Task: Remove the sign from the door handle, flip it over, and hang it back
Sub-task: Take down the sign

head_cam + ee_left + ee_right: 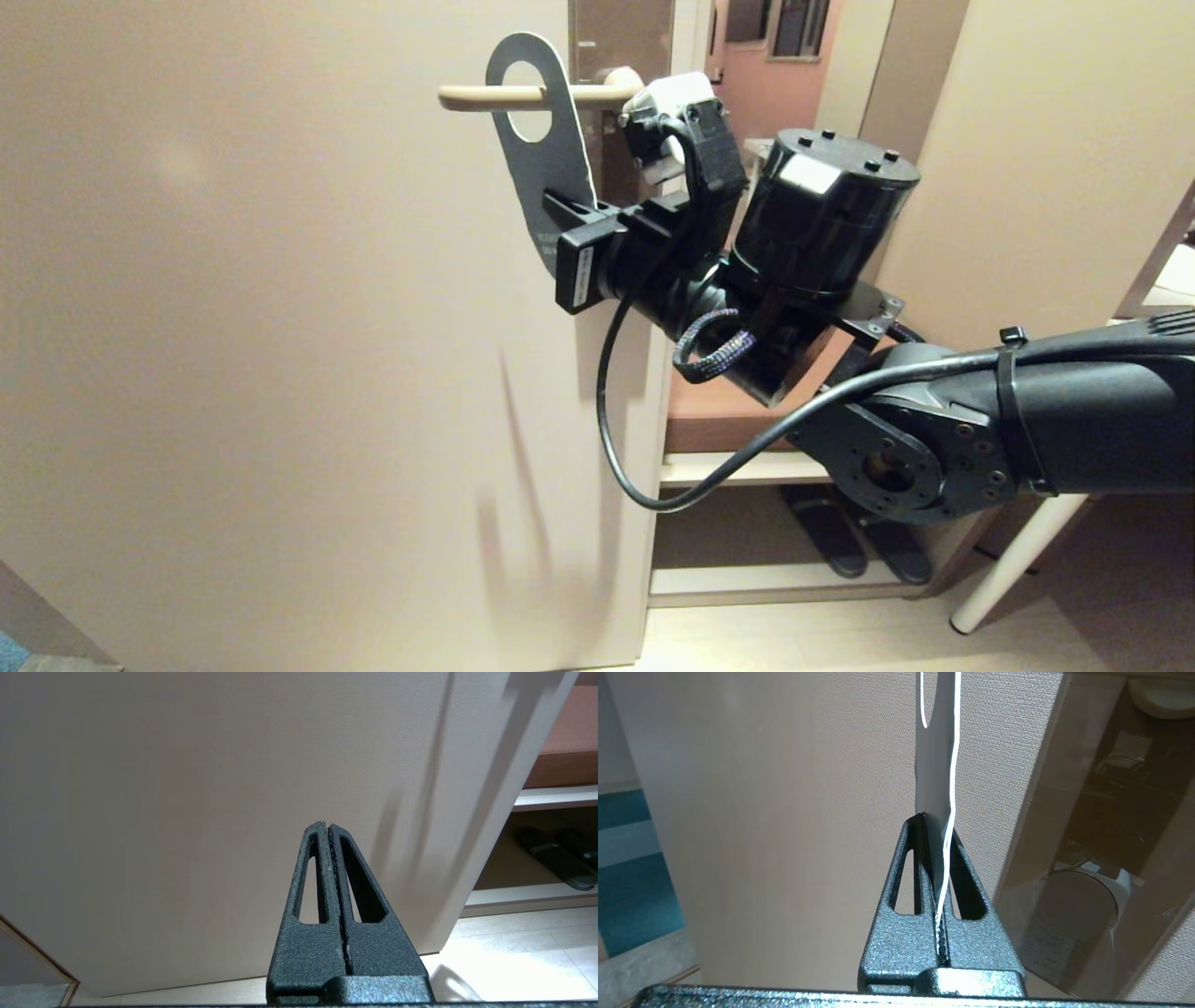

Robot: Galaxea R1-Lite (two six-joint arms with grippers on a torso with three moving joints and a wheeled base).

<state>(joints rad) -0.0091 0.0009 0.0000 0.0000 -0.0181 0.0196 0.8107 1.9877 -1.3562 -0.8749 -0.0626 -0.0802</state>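
Observation:
The sign is a flat greyish card with an oval hole and faint lettering near its lower end. The cream door handle passes through that hole, and the card hangs tilted. My right gripper reaches in from the right and is shut on the card's lower part. In the right wrist view the sign stands edge-on, pinched between the black fingers of the right gripper. My left gripper is shut and empty, low down, facing the door.
The beige door fills the left, with a brown handle plate at its edge. Right of the door stands an open shelf holding dark slippers. A white furniture leg rests on the pale floor.

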